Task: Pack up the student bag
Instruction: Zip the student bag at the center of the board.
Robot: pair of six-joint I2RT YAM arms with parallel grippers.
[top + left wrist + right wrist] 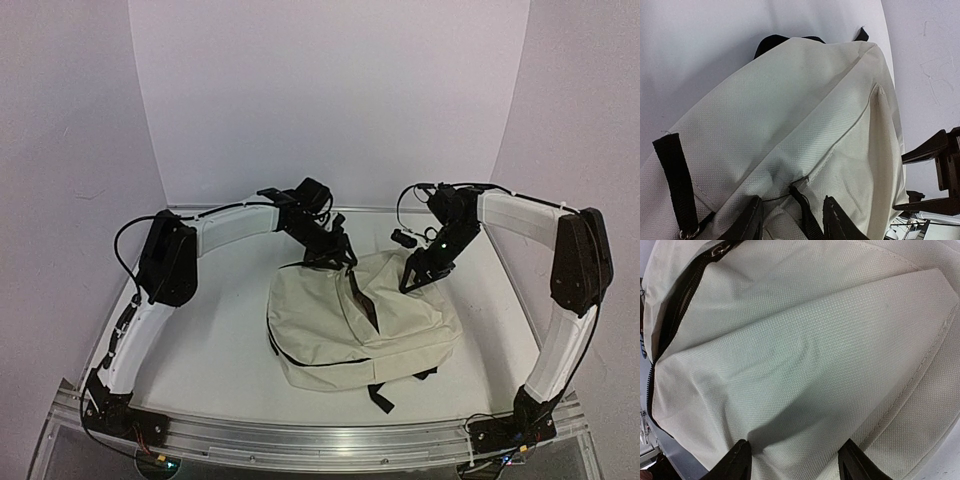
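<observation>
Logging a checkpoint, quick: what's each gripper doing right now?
Left gripper: open, jaws straddling a black strap of the student bag.
Right gripper: open over the bag, holding nothing.

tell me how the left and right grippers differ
The left gripper straddles a black strap at the student bag's far edge; the right gripper has only plain cream fabric between its fingers. The left gripper sits by the zip's far end, the right gripper over the bag's right side. Both are open.
</observation>
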